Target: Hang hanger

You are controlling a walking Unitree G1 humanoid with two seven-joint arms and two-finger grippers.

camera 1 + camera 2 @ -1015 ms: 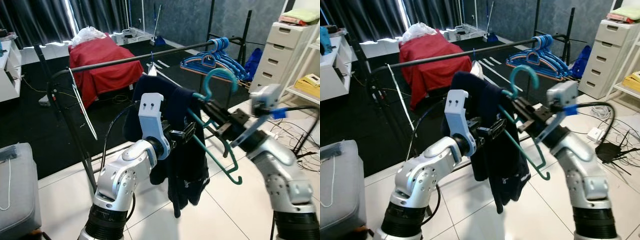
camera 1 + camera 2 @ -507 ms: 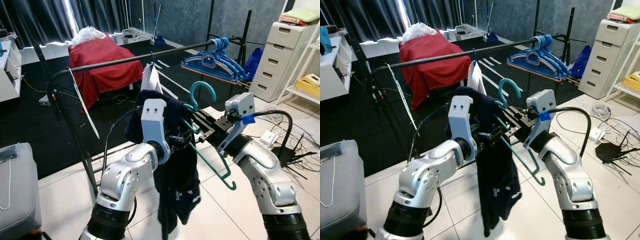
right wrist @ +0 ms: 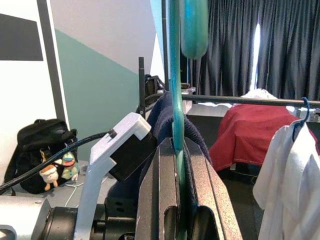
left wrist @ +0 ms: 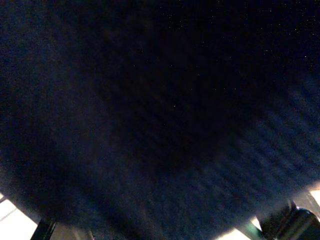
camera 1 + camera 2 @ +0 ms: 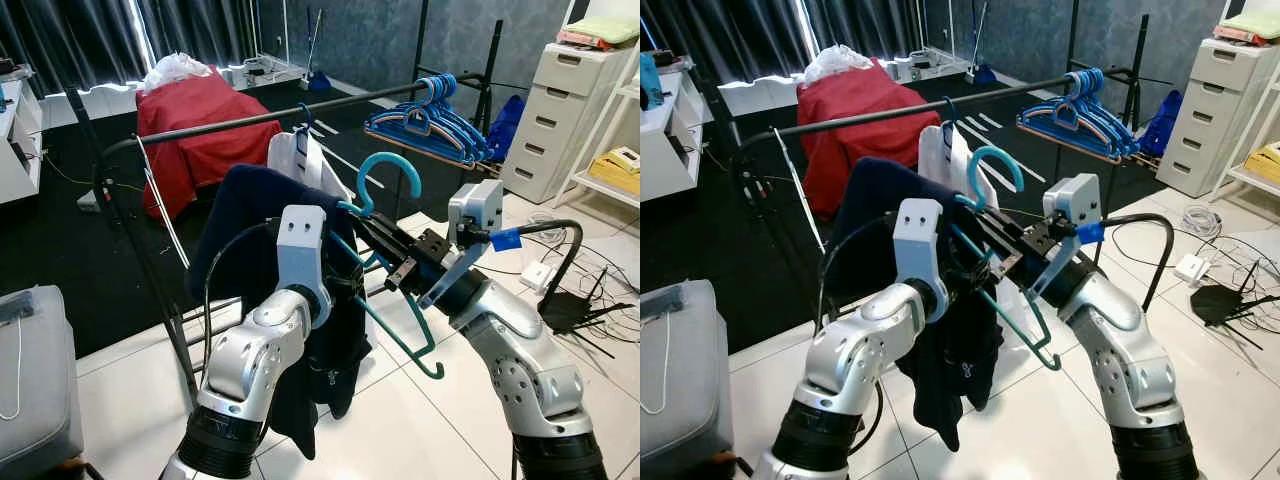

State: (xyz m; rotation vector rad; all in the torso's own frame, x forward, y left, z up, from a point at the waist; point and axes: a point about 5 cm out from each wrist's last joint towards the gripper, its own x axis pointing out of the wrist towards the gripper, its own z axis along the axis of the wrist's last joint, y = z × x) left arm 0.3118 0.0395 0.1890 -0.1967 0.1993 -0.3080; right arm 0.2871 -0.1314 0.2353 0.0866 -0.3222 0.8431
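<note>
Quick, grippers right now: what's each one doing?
Left gripper: buried in the dark navy garment, cannot be told.
Right gripper: jaws closed on the teal plastic hanger.

Teal plastic hanger (image 5: 385,262) between the arms, clamped in right end effector (image 5: 368,228); dark navy garment (image 5: 260,290) draped left of it over left end effector; black metal rail (image 5: 250,121) behind, white shirt (image 5: 305,160) hanging on it.

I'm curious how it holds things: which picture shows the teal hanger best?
The left eye view: the whole hanger, hook to bottom bar, held in the right claw. The right eye view shows much the same. The right wrist view shows just its stem, edge-on between the fingers.
</note>
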